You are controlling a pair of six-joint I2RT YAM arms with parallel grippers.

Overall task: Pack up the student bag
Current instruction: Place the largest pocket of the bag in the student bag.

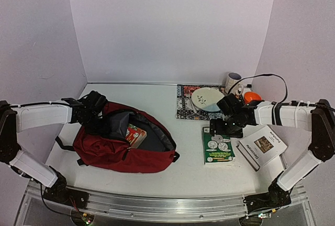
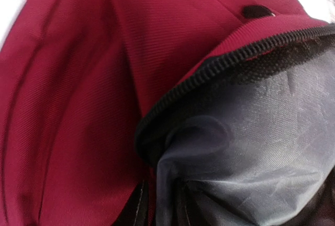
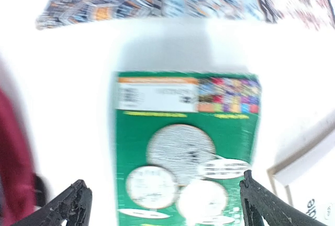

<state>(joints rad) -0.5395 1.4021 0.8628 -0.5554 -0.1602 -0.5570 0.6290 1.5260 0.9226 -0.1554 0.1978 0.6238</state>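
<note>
Top external: open red backpack lies on the left half of the table, small book inside. Left claw at its far-left rim, fingers hidden, can't tell grip. Right claw well apart to the right, spread wide, empty, over green book.

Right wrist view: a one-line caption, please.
Open right pincer poised over the green book on the white table.
</note>
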